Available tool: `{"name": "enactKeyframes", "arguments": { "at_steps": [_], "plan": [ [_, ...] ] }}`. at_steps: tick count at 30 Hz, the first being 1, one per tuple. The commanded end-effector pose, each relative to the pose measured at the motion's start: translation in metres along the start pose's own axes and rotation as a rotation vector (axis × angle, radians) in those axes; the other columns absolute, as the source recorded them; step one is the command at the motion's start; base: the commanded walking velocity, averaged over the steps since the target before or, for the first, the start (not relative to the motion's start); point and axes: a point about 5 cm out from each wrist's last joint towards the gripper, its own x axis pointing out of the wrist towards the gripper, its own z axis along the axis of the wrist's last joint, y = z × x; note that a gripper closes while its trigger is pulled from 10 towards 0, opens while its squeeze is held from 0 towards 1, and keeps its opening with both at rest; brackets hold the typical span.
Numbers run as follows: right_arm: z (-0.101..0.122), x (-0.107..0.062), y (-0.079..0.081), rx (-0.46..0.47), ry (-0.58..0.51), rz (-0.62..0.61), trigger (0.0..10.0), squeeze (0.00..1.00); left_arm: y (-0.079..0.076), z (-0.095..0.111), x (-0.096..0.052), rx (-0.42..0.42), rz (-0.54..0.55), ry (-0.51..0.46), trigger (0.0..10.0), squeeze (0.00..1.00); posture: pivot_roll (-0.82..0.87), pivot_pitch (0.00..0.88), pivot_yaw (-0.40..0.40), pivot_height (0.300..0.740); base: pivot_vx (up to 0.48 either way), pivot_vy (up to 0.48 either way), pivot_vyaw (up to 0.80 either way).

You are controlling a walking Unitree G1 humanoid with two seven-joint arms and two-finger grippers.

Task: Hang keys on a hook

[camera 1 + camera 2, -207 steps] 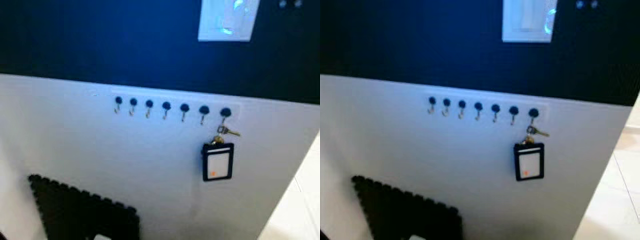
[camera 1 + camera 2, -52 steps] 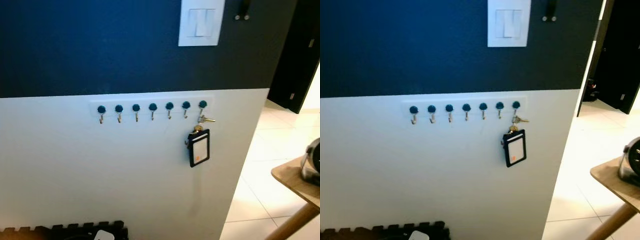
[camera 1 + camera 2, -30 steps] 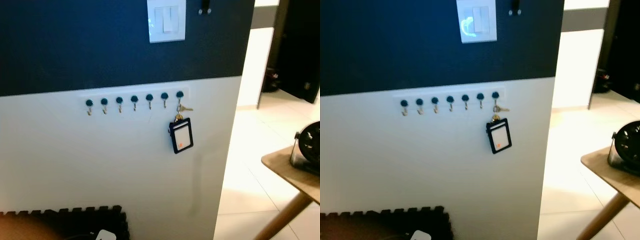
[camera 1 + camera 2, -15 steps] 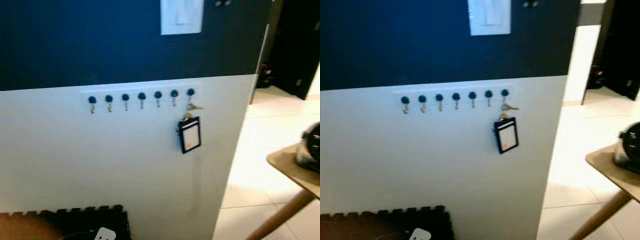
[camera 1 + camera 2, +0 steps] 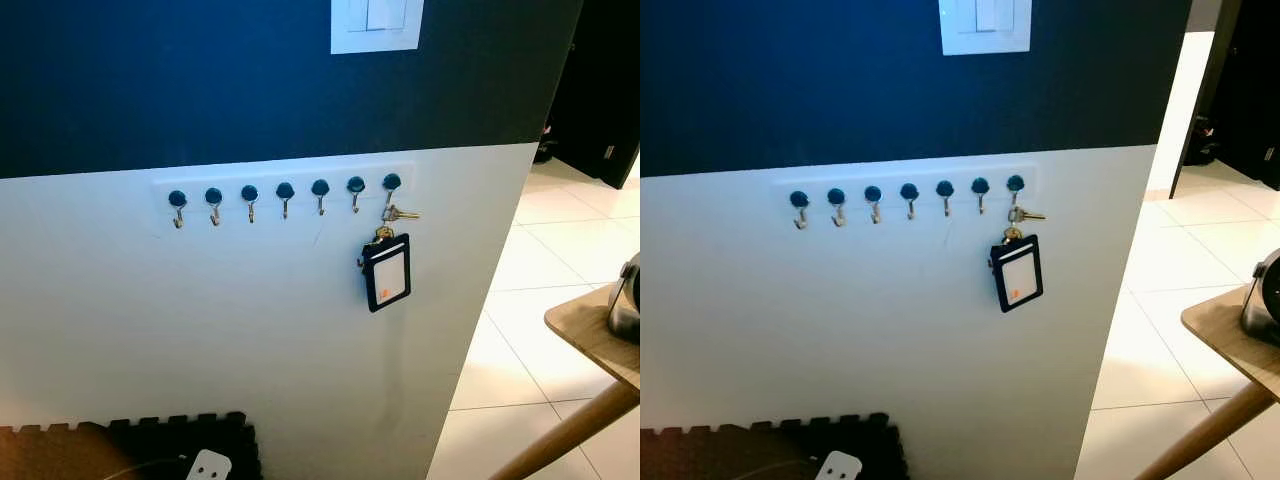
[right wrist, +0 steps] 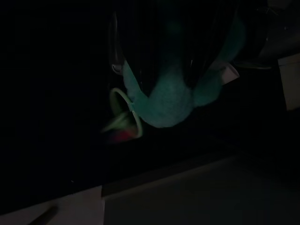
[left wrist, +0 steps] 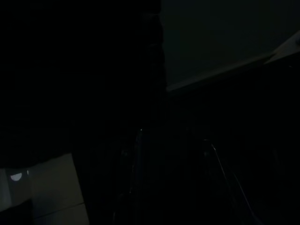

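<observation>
Facing a two-tone wall, I am seeing its corner edge (image 5: 500,290) running down at about 3 o'clock, with open tiled floor (image 5: 560,260) spreading beyond it. A wooden table (image 5: 590,335) is jutting in at 4 o'clock, a black mat (image 5: 190,440) lying at 7 o'clock. Seven hooks (image 5: 285,193) are sitting in one row — six bare, and the keys (image 5: 398,213) with one black card holder (image 5: 387,272) are hanging from the rightmost. My right gripper (image 6: 173,61) is holding something teal and fuzzy (image 6: 171,101) — the dark view is hiding how tightly. Of my left gripper, I cannot tell.
</observation>
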Motion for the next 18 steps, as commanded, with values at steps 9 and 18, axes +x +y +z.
{"name": "enactKeyframes", "arguments": {
  "at_steps": [9, 18],
  "plan": [
    [0.000, 0.001, 0.005, -0.040, 0.002, 0.012, 10.0, 0.00, 0.008, -0.005, -0.002, -0.033, 0.063, 0.033, 10.0, 0.00, 0.05, 0.022, 0.042, 0.740, 0.000, 0.000, 0.00],
    [0.007, 0.004, 0.008, -0.064, -0.017, 0.009, 10.0, 0.00, 0.007, -0.004, -0.001, -0.021, 0.070, 0.030, 10.0, 0.00, 0.05, 0.020, 0.038, 0.740, 0.000, 0.000, 0.00]
  ]
}}
